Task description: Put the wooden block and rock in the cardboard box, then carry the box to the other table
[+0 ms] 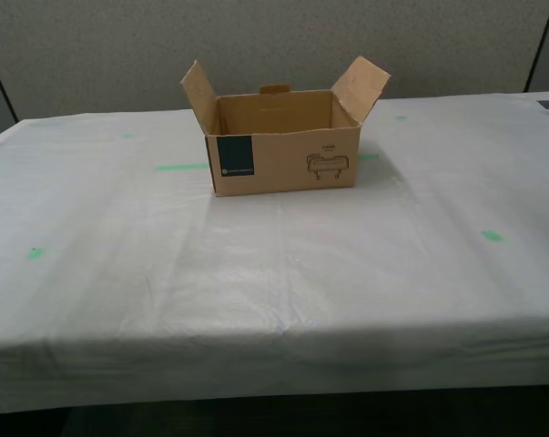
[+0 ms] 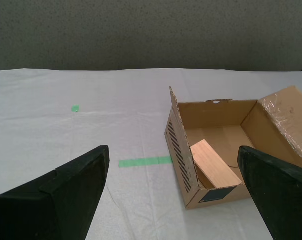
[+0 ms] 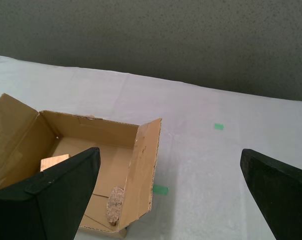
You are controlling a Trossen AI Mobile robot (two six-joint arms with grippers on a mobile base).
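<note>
We find the cardboard box [image 1: 283,146] on the cloth-draped tabletop [image 1: 274,273], wooden block [image 2: 214,163] & rock [image 3: 114,202] inside it, both end effectors [image 2: 173,187] [image 3: 171,192] spread wide, empty, off the box; carton light, walls flexible, so grip opposite side walls.

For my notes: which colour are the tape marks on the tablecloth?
Green tape marks, clearest in the second wrist view.

Raised flaps [image 1: 360,86] flank the cardboard box [image 1: 283,157]; its top lies open.
</note>
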